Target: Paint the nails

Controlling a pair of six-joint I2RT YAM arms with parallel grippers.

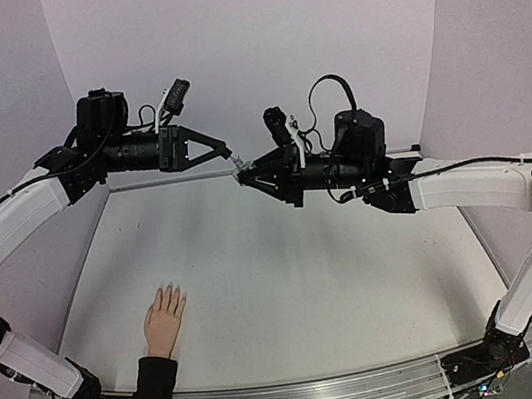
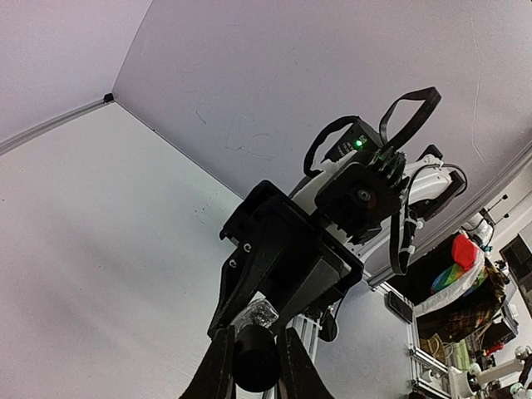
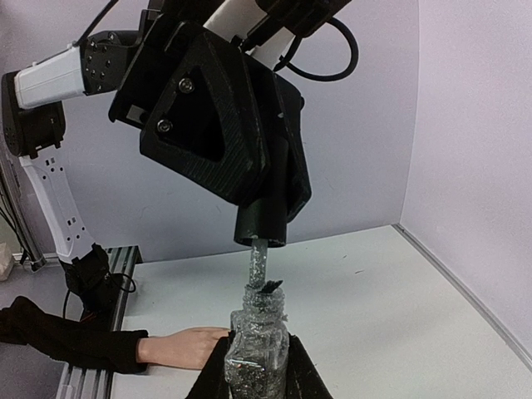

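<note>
The pale peach hand (image 1: 165, 317) with a black sleeve lies flat near the table's front left; its nails (image 1: 171, 289) are tiny at the fingertips. High above the far middle, my right gripper (image 1: 247, 173) is shut on a glittery clear bottle (image 3: 258, 353). My left gripper (image 1: 227, 154) is shut on the bottle's black cap (image 3: 261, 223), lifted off, with the brush stem (image 3: 258, 264) still reaching the open neck. In the left wrist view the cap (image 2: 255, 357) sits between my fingers. In the right wrist view the hand (image 3: 187, 345) shows behind the bottle, its fingertips hidden.
The white table (image 1: 290, 287) is boxed in by pale walls at the back and sides. An aluminium rail (image 1: 307, 395) runs along the front edge by the arm bases. Both grippers hang well above and behind the hand.
</note>
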